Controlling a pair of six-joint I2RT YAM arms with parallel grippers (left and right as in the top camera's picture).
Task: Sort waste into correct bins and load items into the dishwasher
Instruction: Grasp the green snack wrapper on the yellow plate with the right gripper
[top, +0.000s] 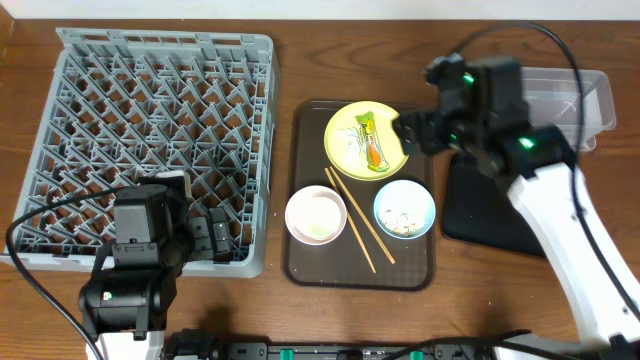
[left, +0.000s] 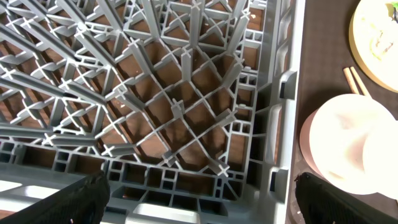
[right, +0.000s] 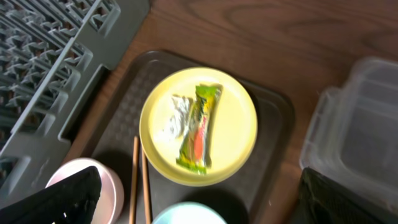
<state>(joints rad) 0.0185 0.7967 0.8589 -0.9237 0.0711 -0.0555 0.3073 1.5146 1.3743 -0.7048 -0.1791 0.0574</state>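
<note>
A big grey dish rack (top: 150, 130) fills the left half of the table and has nothing loaded among its pegs. Just to its right lies a dark brown serving tray (top: 300, 262) that carries most of the task's things. The yellow plate (right: 239, 121) sits at the far end of this tray. On it a green-yellow wrapper (right: 200, 127) lies lengthwise, with a crumpled clear plastic wrapper touching its left side. On the near left part of the tray stands a pink bowl (top: 316, 215). A light-blue bowl (top: 404, 208) with beige crumbs (top: 406, 218) in its bottom stands on the near right part. Two wooden chopsticks (top: 358, 222) lie side by side on a slant between the bowls, running from just beside the plate's near left edge toward the tray's near right side. No small cup sits inside the pink bowl. A clear plastic tub (top: 585, 95) stands at the far right of the table. A flat black tray (top: 478, 215) lies just right of the serving tray, partly under the right arm. The left gripper (left: 202, 196) hangs over the near right corner of the rack, its fingers spread wide with nothing between them. The right gripper (right: 205, 205) hovers above the far right part of the serving tray, beside the plate, also spread fully wide and holding nothing.
</note>
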